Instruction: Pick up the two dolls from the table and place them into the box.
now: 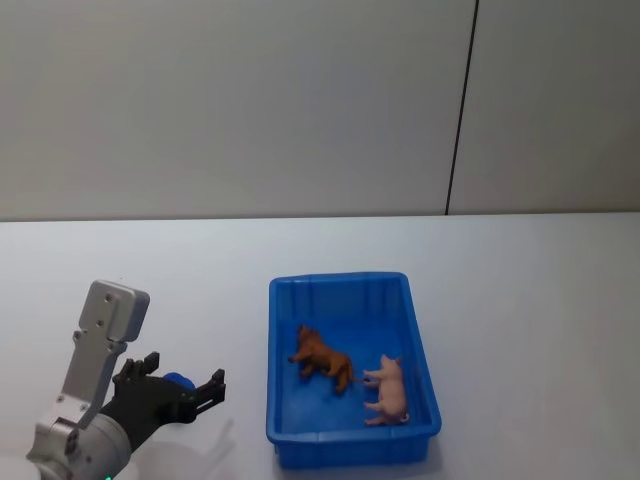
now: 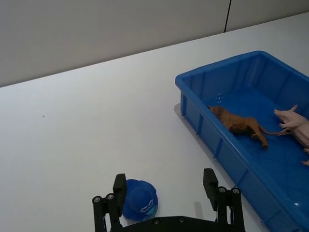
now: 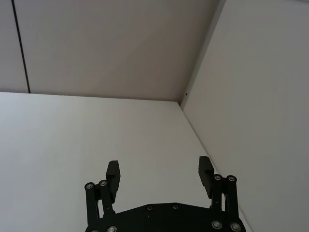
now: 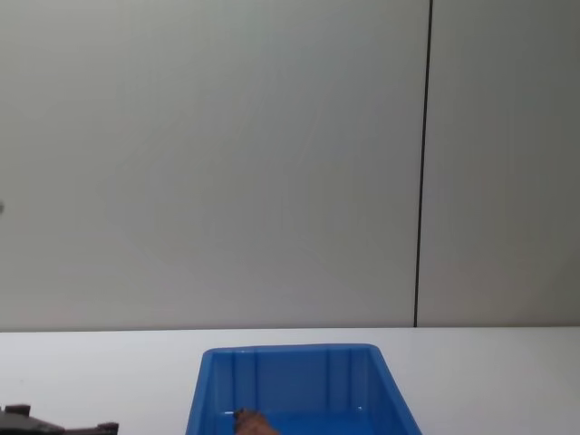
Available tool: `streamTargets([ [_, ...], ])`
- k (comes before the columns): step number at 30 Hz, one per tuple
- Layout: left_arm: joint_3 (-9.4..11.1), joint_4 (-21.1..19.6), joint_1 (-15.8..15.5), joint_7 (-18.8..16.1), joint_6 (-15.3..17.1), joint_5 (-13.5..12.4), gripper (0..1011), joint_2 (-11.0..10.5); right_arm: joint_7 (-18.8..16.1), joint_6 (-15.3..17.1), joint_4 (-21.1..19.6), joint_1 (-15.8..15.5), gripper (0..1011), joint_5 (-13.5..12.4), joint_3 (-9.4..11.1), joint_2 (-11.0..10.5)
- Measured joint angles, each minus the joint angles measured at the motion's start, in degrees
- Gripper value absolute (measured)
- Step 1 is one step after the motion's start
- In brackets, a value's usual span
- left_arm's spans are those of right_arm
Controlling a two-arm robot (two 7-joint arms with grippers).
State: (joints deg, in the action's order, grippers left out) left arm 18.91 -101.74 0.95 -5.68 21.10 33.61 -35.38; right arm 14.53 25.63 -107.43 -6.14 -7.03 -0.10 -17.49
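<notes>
At the near left of the white worktop (image 1: 520,300), the left gripper (image 1: 185,378) hangs just above the surface. Its black fingers (image 2: 119,187) are spread wide and grasp nothing. A small blue hat-shaped object (image 2: 140,200) lies on the worktop just beside one finger; I cannot tell whether the two touch. In the chest view, dark parts of this gripper (image 4: 54,424) show at the near left corner.

To the right of that gripper, a little way off, stands the blue box (image 1: 272,360), roughly at the middle of the worktop with its long sides running near to far. Both dolls are inside it, on the floor of the box. The reddish-brown doll (image 1: 322,358) lies on its side in the left half, its head toward the left wall. The pale pink doll (image 1: 390,392) lies to its right and slightly nearer, close beside the right wall. The brown doll's tail end reaches almost to the pink one.

The right gripper (image 3: 159,171) is released too, its fingers (image 3: 205,170) set well apart with nothing between them, and bare white surface lies beyond it.
</notes>
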Motion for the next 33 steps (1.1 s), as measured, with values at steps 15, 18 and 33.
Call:
streamTargets([
  [15,0.4,7.1,-2.8,1.4,0.4,-0.9,1003,3.4,1.5,-0.6,-0.3,-0.8,1001,-0.2,0.7,-0.1],
  [18,0.4,8.1,-3.1,1.3,0.5,-1.0,1003,3.8,1.7,-0.7,-0.4,-0.9,1001,-0.2,0.8,-0.1],
  [33,0.3,12.3,-4.6,1.6,-0.1,-1.5,969,5.5,2.0,-0.8,-0.4,-1.1,1001,-0.2,1.0,-0.2],
])
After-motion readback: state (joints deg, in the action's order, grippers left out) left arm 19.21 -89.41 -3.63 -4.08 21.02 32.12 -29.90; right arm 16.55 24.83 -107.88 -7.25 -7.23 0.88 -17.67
